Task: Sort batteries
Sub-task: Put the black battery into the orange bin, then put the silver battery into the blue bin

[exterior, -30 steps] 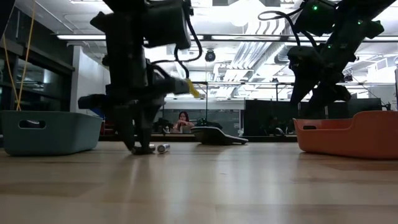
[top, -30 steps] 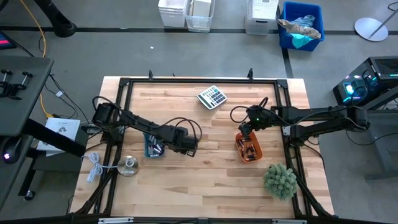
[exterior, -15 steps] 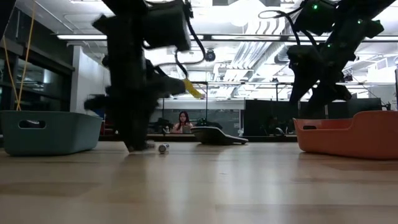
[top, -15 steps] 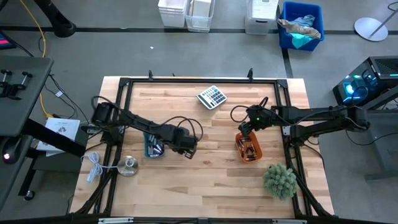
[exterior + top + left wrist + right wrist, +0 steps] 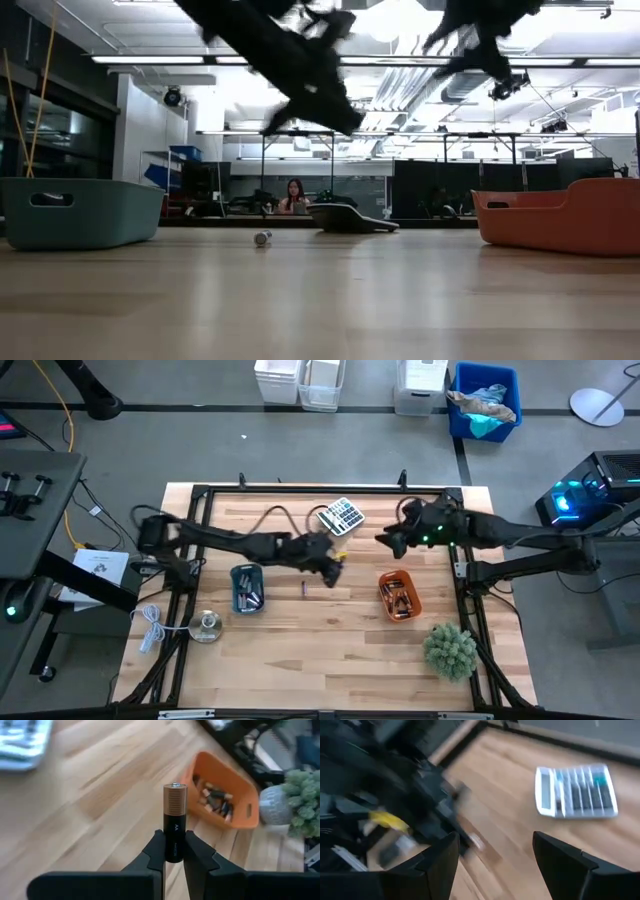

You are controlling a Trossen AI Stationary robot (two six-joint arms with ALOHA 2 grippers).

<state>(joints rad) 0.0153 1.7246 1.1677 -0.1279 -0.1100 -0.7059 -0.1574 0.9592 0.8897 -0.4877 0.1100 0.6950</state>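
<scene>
One AA cell (image 5: 175, 822) being pinched upright in left tool (image 5: 174, 851); orange tray (image 5: 235, 795) being faced ahead, beyond cell's copper end. Right tool (image 5: 495, 851) being held wide, empty, near calculator (image 5: 576, 791).

A grey concrete floor (image 5: 200, 440) surrounds the table. Long ceiling light strips (image 5: 160, 60) glow overhead. A blue plastic bin (image 5: 487, 398) and white plastic bins (image 5: 300, 380) stand behind.

Both arms are dark, slender and jointed, with black cables looping loosely along their links. The left pincer (image 5: 174, 851) has matte black, wedge-shaped fingers. The right pincer (image 5: 495, 855) has broad, flat black fingers.
</scene>
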